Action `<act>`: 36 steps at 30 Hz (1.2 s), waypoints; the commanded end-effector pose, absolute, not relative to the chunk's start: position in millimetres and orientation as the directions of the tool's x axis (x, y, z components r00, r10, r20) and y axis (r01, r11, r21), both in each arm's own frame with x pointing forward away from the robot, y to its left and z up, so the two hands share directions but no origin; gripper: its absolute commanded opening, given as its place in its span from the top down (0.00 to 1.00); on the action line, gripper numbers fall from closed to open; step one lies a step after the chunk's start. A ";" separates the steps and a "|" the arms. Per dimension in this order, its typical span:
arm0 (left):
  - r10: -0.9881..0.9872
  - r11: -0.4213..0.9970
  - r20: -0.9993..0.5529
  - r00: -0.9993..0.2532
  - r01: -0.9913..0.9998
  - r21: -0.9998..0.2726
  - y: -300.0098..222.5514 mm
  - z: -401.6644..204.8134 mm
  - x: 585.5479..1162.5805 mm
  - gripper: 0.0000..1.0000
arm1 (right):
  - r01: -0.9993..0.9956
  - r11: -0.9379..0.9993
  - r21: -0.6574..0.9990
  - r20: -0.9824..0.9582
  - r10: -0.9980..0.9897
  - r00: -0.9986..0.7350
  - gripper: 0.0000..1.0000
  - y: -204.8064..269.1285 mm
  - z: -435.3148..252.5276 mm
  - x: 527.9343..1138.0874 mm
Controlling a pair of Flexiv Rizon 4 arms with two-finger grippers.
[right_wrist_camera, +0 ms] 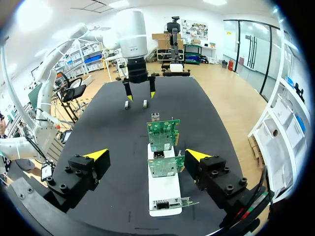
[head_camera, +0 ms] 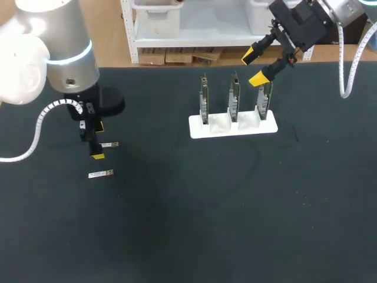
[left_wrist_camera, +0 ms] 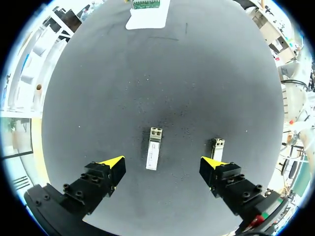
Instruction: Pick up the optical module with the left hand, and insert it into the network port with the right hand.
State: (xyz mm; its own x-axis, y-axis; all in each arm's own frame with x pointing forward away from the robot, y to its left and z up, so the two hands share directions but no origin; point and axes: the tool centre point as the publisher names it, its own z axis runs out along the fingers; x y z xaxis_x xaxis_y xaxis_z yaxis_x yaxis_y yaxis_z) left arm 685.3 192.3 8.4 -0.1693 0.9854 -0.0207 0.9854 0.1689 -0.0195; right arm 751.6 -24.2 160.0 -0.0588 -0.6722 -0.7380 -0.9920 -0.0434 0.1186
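Bright, even light from overhead falls on the matte black table [head_camera: 177, 224], which shows no glare and only faint, soft shadows. The left arm [head_camera: 62, 56] gleams with pale highlights. In both wrist views, straight lines bow toward the rim.

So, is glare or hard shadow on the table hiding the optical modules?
Head view: the black table is evenly lit, and both optical modules show bright against it. Left wrist view: no glare or hard shadow on the optical module between the fingers of the open left gripper. Right wrist view: both lie far off, unshadowed.
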 end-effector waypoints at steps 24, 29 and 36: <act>0.984 0.175 -0.016 -0.176 0.983 -0.055 196.8 -8.2 696.4 0.00 | -0.993 -0.039 0.115 -0.738 -0.672 -0.059 0.00 -24.4 160.2 749.4; 0.984 0.178 -0.006 -0.178 0.983 -0.036 195.1 -8.6 694.7 0.00 | -0.993 -0.039 0.115 -0.738 -0.672 -0.059 0.00 -24.4 160.2 749.4; 0.984 0.176 0.024 -0.176 0.984 -0.004 191.9 -5.2 688.4 0.00 | -0.993 -0.039 0.115 -0.738 -0.672 -0.059 0.00 -24.4 160.2 749.4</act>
State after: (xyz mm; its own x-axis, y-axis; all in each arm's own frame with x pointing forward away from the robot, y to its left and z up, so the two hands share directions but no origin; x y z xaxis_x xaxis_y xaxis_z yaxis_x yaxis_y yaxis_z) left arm 693.2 194.0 -7.3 -0.1762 0.9842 0.0178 0.9842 0.1765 -0.0152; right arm 751.7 -24.2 160.0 -0.0588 -0.6723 -0.7380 -0.9920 -0.0434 0.1186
